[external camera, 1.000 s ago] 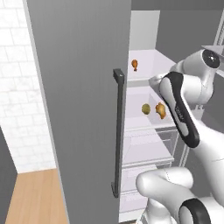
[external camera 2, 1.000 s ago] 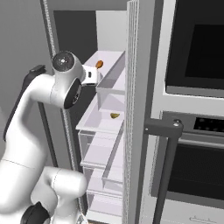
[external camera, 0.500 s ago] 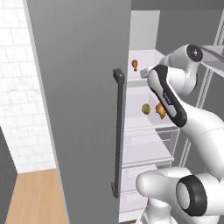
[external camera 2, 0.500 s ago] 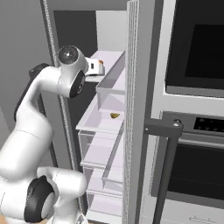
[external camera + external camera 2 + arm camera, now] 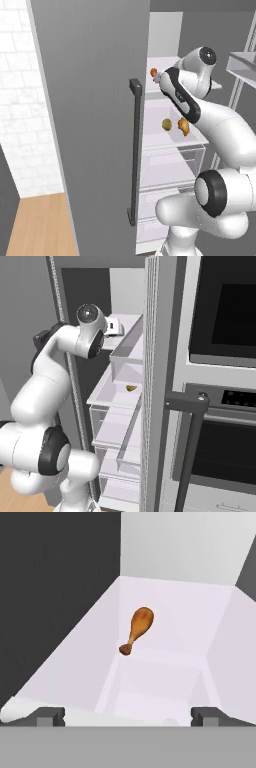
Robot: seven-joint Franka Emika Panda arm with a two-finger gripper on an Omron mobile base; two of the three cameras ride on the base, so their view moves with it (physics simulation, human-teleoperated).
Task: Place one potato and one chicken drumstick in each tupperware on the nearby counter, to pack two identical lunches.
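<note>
Hand view puts the chicken drumstick (image 5: pixel 138 629) straight ahead of the hand (image 5: pixel 128 714), at about 12 o'clock, well apart from the fingertips (image 5: pixel 49 714) and lying free on the pale fridge shelf (image 5: pixel 165 677). Its long axis runs from 7 o'clock to 1 o'clock: the thin bone end points down-left toward the hand, the fat meaty end up-right toward the back wall. The two fingertips sit wide apart with nothing between them — the hand is spread and empty.

From the left base view, the drumstick (image 5: pixel 154 72) shows on the upper shelf just past the hand (image 5: pixel 159 79); lower, at roughly 6 o'clock from it, lie a potato (image 5: pixel 167 124) and another drumstick (image 5: pixel 183 126), side by side.

My judgement: the coming move is a straight reach forward, with the fingers set across that diagonal axis — closing on the thicker part should hold better than the bone.
</note>
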